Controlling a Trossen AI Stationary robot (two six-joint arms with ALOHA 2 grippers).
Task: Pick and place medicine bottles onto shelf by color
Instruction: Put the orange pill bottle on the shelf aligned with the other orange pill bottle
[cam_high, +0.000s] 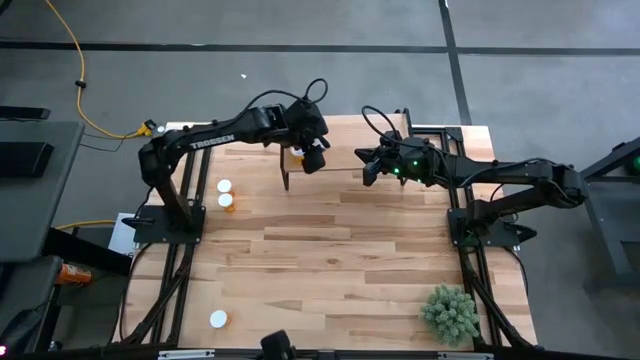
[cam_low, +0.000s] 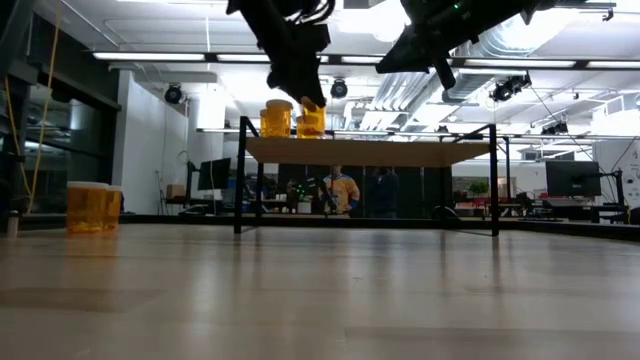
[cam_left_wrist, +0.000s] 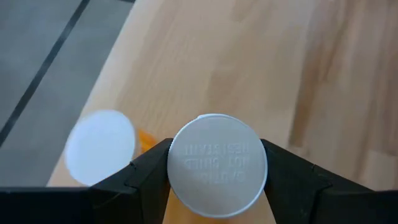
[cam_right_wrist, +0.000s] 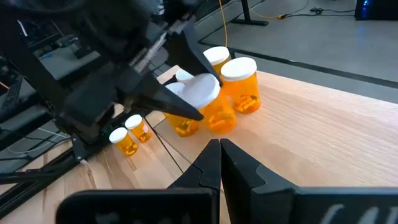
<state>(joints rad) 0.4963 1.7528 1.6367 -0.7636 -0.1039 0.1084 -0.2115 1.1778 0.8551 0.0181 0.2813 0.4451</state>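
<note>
The shelf (cam_low: 370, 152), a light-wood board on thin black legs, stands at the table's far side. My left gripper (cam_high: 303, 152) is over its left end, shut on an orange medicine bottle (cam_right_wrist: 219, 115) with a white cap. Other bottles (cam_right_wrist: 244, 84) (cam_low: 276, 118) stand upright on the board close by. Two more bottles (cam_high: 225, 193) stand on the table at the left, and one (cam_high: 218, 319) near the front edge. My right gripper (cam_high: 368, 170) hovers shut and empty above the shelf, right of the left gripper. My left gripper pinches the bottle's round white cap (cam_left_wrist: 180, 163) between its two fingers (cam_left_wrist: 146, 171), one on either side of the rim. The fingers come slanting down from above and from the table's left. The bottle hangs tilted below them; I cannot tell whether its base (cam_right_wrist: 225, 126) touches the board.
A green bushy plant (cam_high: 450, 312) sits at the table's near right corner. The bottles on the shelf crowd close around the held one (cam_left_wrist: 99, 146). The table's middle (cam_high: 330, 250) is bare wood. People stand in the room beyond the shelf (cam_low: 340, 190).
</note>
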